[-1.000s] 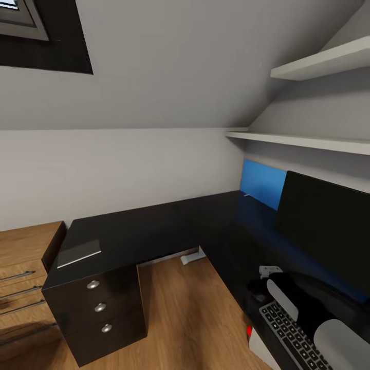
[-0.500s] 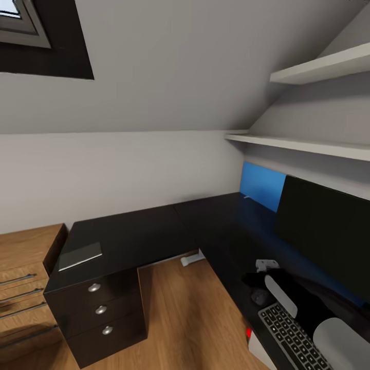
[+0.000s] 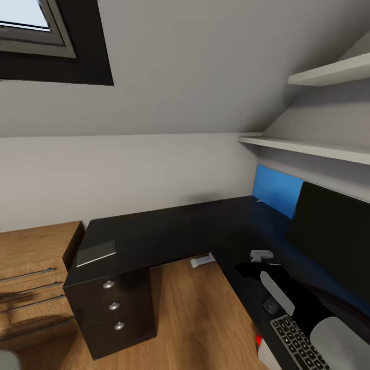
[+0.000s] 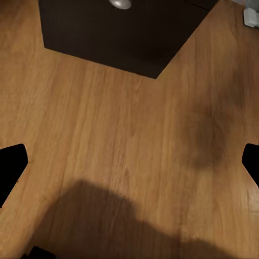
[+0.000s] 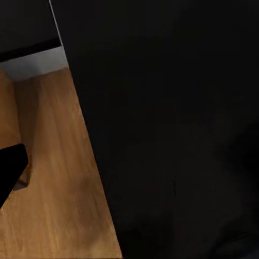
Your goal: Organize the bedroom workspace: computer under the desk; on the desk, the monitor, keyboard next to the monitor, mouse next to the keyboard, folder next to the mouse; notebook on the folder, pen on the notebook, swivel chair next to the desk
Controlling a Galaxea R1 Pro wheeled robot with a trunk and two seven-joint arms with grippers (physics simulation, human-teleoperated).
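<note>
The desk (image 3: 169,231) filled the attic corner, the notebook (image 3: 96,253) on its drawer end (well away from the monitor (image 3: 334,241)). Near the monitor lay the mouse (image 3: 270,305) and keyboard (image 3: 300,341). The left gripper (image 4: 129,167) spread wide, empty, over floor (image 4: 108,140); the right gripper's (image 3: 253,269) fingers couldn't be judged.

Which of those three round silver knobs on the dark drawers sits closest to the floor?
The lowest knob, on the bottom drawer of the desk. The other two sit stacked straight above it, nearer the black top.
</note>
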